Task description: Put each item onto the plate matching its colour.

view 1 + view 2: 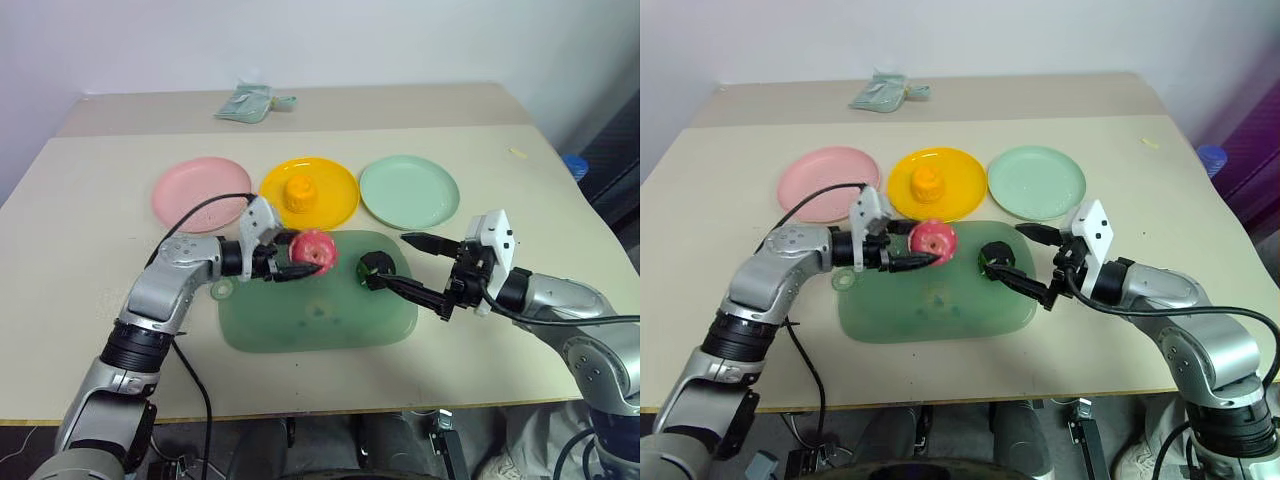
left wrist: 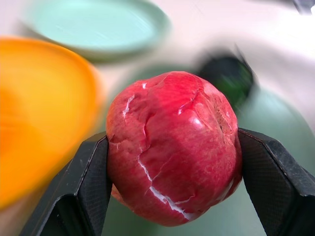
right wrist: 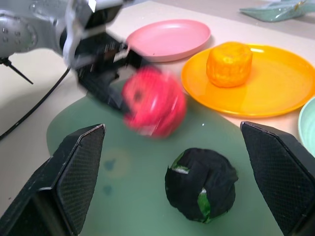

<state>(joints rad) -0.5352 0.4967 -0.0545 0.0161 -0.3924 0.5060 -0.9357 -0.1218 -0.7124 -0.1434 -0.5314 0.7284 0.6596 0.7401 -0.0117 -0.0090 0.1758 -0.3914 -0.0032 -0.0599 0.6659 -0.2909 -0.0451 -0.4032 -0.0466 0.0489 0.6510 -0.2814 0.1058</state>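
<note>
i see beige tabletop [image 1: 90,250] w/ pale wall behind. left gripper [image 1: 297,259] clamped on pink-red toy apple [image 1: 314,250] above translucent green board [image 1: 300,325]. right gripper [image 1: 418,268] wide open beside dark green-black ball [image 1: 374,266]. crumpled item at far edge hard to id.

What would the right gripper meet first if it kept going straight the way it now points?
Most likely the dark green-black toy, which sits on the green board just ahead, between the open fingers of the right gripper. Beyond it hangs the red apple in the left gripper, though depth is uncertain.
</note>
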